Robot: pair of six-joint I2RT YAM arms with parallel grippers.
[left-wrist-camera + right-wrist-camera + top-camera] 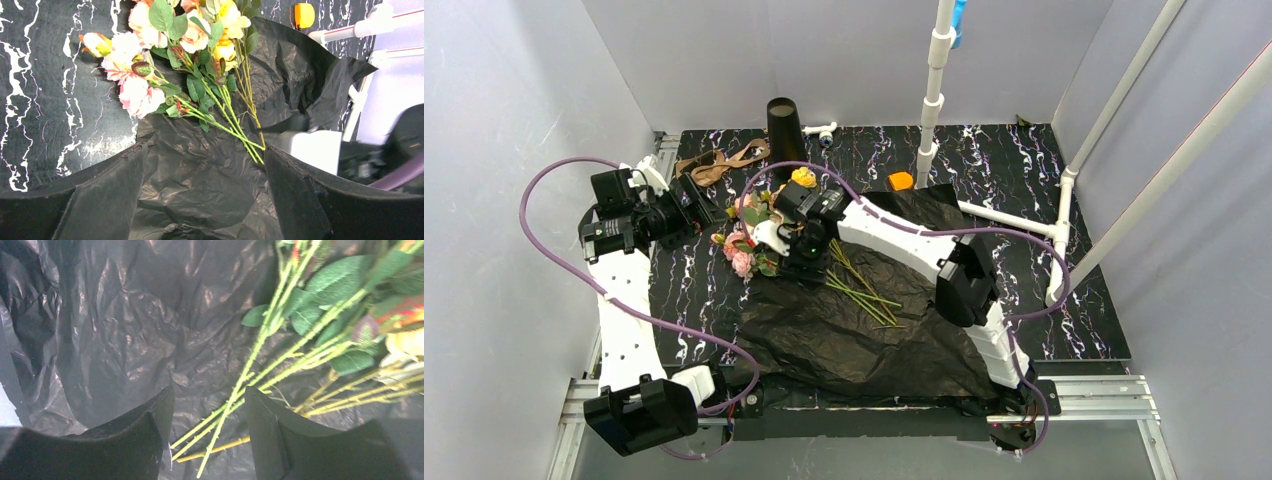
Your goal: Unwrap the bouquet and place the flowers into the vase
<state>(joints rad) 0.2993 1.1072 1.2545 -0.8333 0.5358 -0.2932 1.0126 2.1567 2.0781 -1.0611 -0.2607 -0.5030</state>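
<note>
Looking down from above: flowers [757,228] lying loose on the counter [1024,180], heads at the 10 o'clock corner of the flattened black wrapping paper [864,330], thin green stems fanned out toward 4 o'clock across the crinkled sheet. No paper around the blooms, no flower in the vase [782,125]. Standing upright near the far edge, at 12 o'clock from the blooms and apart from them, mouth empty as far as can be seen. Tan ribbon [724,162] in a loose heap at 8 o'clock of the vase, off the paper.

Left claw [714,212] at 9 o'clock of the flower heads, just beside them; seen from its wrist [205,150], spread wide and gripping nothing, pink and yellow roses [185,45] ahead at 12 o'clock, black paper below.

Right claw [789,248] low over the bundle where leaves give way to bare stems; from its wrist [209,395], parted, straddling several stems [260,370] that cross the gap from 7 o'clock to 1 o'clock, not pinched shut on them.
</note>
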